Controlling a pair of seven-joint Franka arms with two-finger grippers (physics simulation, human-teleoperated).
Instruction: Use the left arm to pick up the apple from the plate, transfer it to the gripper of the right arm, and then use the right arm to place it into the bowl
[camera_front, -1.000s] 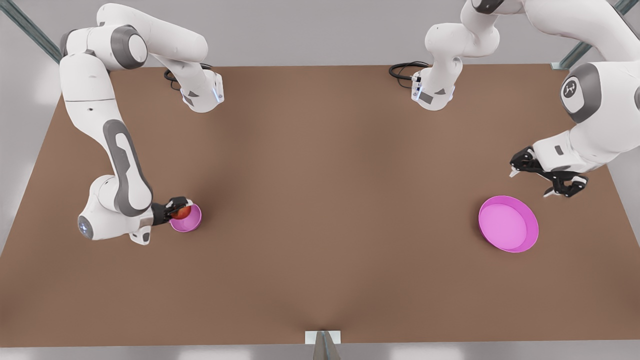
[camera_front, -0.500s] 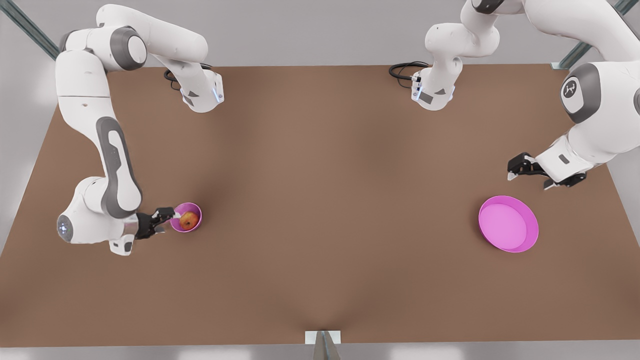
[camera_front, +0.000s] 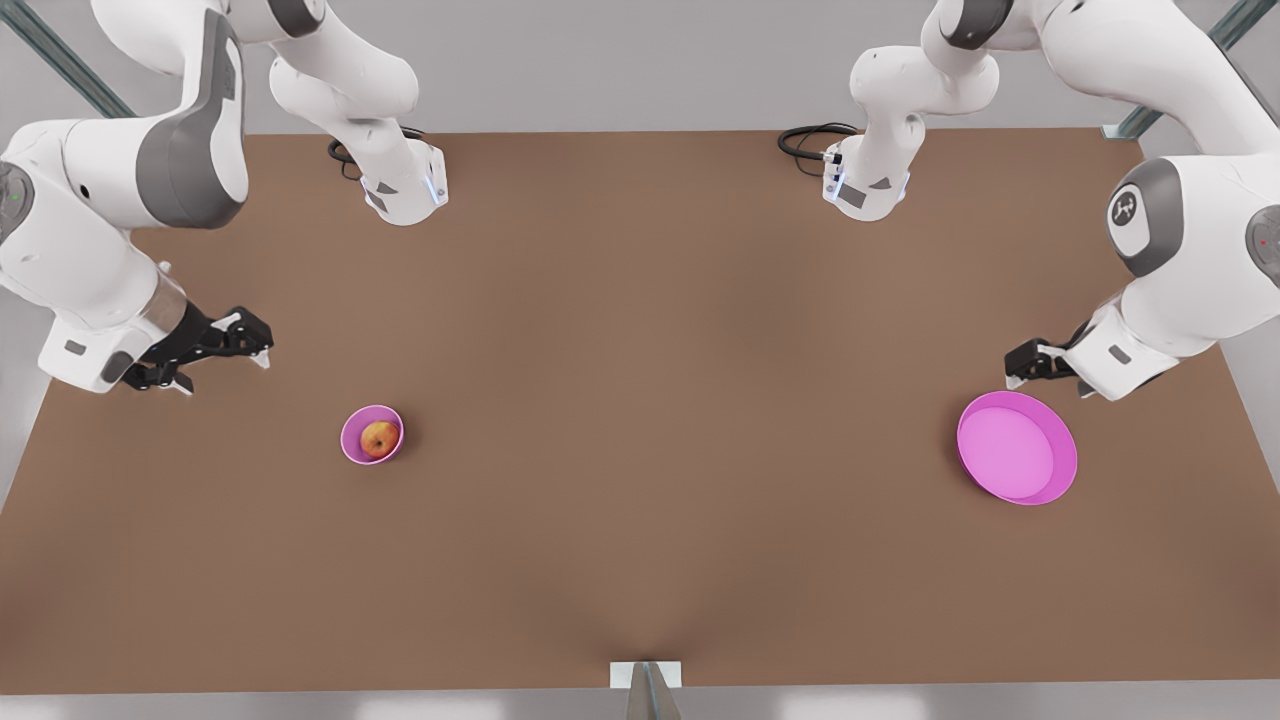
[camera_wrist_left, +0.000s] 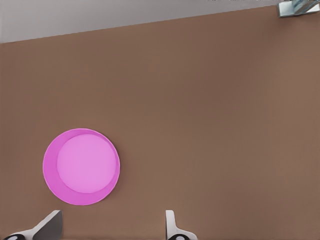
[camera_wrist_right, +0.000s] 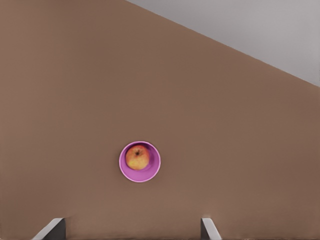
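Observation:
The red-and-yellow apple lies inside the small deep pink bowl on the front view's left. My right gripper hovers open, up and off to the left of the bowl, with nothing between its fingers. On the front view's right rests the wide pink plate, and nothing lies on it. My left gripper hangs open just behind the plate's far rim, holding nothing.
Both arm bases stand at the table's far edge, each with a black cable beside it. A small metal bracket sits at the middle of the near edge. Brown tabletop stretches between bowl and plate.
My right gripper opened, left the apple in the bowl, and pulled up and away toward the front view's left. The left gripper drifted slightly nearer the plate.

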